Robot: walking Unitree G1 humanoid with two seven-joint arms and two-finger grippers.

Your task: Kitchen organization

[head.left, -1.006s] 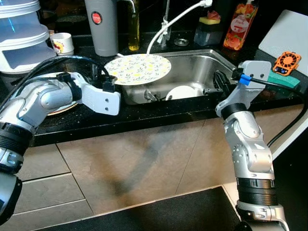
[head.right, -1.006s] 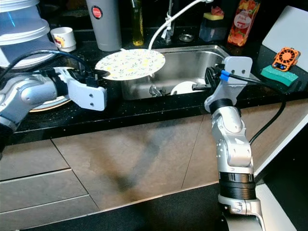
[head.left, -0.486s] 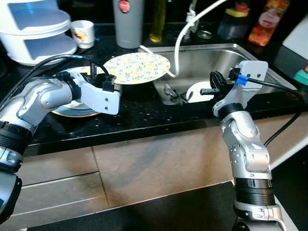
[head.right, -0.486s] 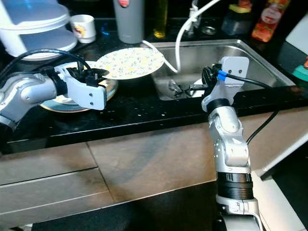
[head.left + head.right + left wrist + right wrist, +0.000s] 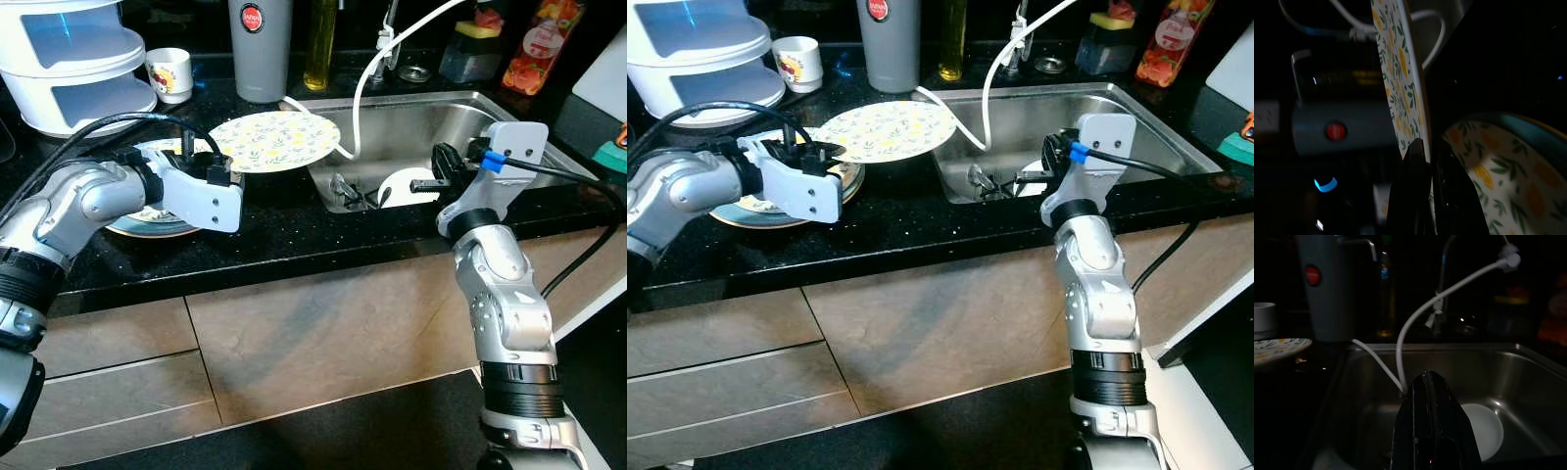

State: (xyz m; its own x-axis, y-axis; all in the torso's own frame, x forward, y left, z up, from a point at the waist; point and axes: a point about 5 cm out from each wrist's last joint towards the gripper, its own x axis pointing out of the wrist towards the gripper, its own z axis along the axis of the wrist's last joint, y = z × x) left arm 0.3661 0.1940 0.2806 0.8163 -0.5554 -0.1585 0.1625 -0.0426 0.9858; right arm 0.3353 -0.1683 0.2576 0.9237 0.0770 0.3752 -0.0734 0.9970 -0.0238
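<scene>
My left gripper (image 5: 204, 155) is shut on the rim of a round plate with a yellow lemon pattern (image 5: 275, 140). It holds the plate level above the black counter, just left of the sink (image 5: 490, 103). In the left wrist view both fingertips (image 5: 1418, 149) pinch the plate's edge (image 5: 1396, 63). Below and to the left lies a stack of teal-rimmed plates (image 5: 147, 217) with the same pattern. My right gripper (image 5: 441, 168) hovers over the sink's front edge with its fingers together (image 5: 1425, 379). A white dish (image 5: 407, 184) and some cutlery (image 5: 348, 191) lie in the sink.
A grey flask (image 5: 260, 49), an oil bottle (image 5: 320, 44), a mug (image 5: 172, 73) and a white stacked container (image 5: 69, 59) line the back of the counter. A white hose (image 5: 364, 69) arcs over the sink. A red bottle (image 5: 534, 49) stands at the back right.
The camera has shifted. The left gripper carried the patterned plate leftward, from over the sink's left part to above the counter beside the plate stack. The right gripper moved leftward too.
</scene>
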